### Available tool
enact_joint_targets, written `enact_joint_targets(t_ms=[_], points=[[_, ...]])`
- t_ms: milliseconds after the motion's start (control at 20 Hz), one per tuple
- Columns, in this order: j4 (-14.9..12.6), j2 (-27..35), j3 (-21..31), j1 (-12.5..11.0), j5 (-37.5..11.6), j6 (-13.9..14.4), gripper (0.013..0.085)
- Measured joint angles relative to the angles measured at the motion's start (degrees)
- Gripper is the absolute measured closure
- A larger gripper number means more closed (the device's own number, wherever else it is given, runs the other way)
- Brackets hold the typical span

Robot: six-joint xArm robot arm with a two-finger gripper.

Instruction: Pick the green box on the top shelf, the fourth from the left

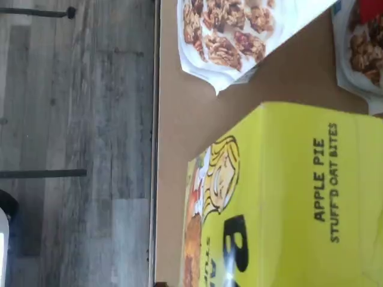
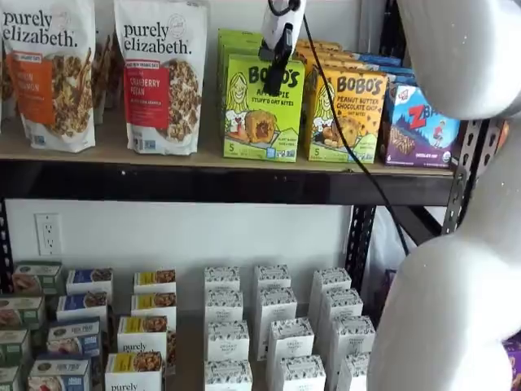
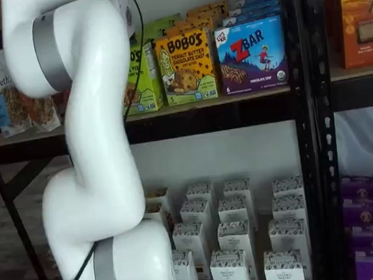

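Note:
The green box [image 2: 262,110] stands upright at the front of the top shelf [image 2: 163,155], with like boxes behind it. In a shelf view my gripper [image 2: 274,75] hangs from above just in front of the box's upper face, over the "BOBO'S" lettering. Its black fingers show no plain gap and no box between them. In the wrist view the green box [image 1: 287,197] fills much of the picture, lying close on the tan board [image 1: 185,119]. In a shelf view my white arm [image 3: 96,133] hides the left part of the box [image 3: 145,79] and the fingers.
A yellow-orange Bobo's box [image 2: 350,114] stands right beside the green one, then a ZBar box [image 2: 419,122]. Granola bags [image 2: 163,73] stand on its other side. Black uprights [image 3: 308,138] frame the shelves. Several white cartons [image 2: 277,326] fill the lower shelf.

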Motion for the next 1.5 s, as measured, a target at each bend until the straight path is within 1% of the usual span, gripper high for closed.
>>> enact_joint_targets(t_ms=[450,500,550,650,700,800,850,900,1200,1250,1300,1400,1450,1500], points=[[-0.07,-0.54,1.45,0.44,-0.89,0.3,0.013],[-0.02,-0.61,1.62,0.47,-1.01,0.32,0.017],[-0.04,-0.71,1.81,0.52,-1.2,0.35,0.017],[0.06,-0.85,2.09,0.58,-1.4,0.4,0.025],[0.12,-0.86,2.12,0.58,-1.39,0.4,0.025],[0.21,-0.88,2.16,0.59,-1.37,0.42,0.033],[0.24,-0.91,2.19,0.59,-1.39,0.42,0.033],[0.26,-0.94,2.22,0.59,-1.42,0.42,0.037],[0.15,-0.73,1.78,0.86,-0.85,0.7,0.037],[0.27,-0.89,2.03,0.95,-1.19,0.79,0.041],[0.32,-1.02,2.21,0.99,-1.45,0.84,0.041],[0.39,-1.08,2.27,1.08,-1.56,0.94,0.049],[0.39,-1.09,2.27,1.13,-1.54,0.98,0.049],[0.39,-1.1,2.26,1.16,-1.53,1.02,0.053]])
